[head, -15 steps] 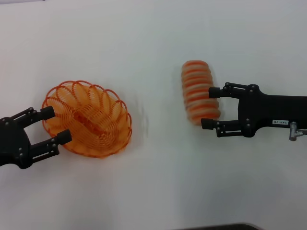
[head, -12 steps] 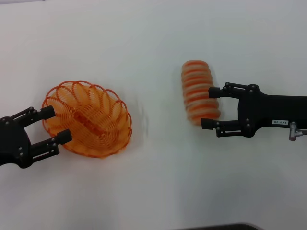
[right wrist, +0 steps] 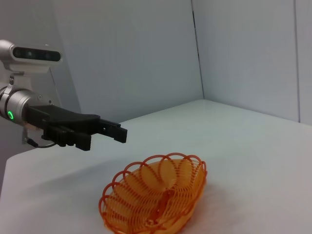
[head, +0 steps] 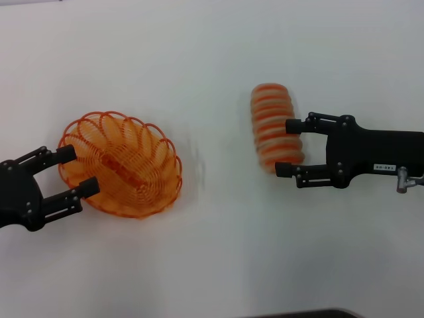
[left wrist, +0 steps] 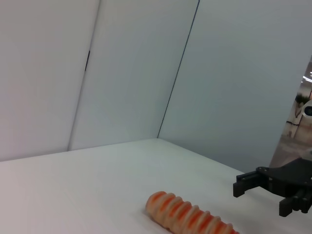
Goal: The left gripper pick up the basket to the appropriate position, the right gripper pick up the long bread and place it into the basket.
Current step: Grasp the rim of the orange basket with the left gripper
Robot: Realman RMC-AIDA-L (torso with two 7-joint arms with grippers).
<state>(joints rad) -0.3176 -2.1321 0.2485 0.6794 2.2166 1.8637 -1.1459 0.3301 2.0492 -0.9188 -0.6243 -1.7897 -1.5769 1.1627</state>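
One white table (head: pixel 218 252), grey walls (left wrist: pixel 131 68).

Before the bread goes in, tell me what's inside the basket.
The basket holds no loose item; through its orange wire only the table shows. The bread lies apart, below and just ahead of the right gripper's open jaws.

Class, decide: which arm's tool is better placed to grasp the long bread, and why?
The right. The right tool is open with its fingers above and near the long bread, while the left tool sits across the table at the basket.
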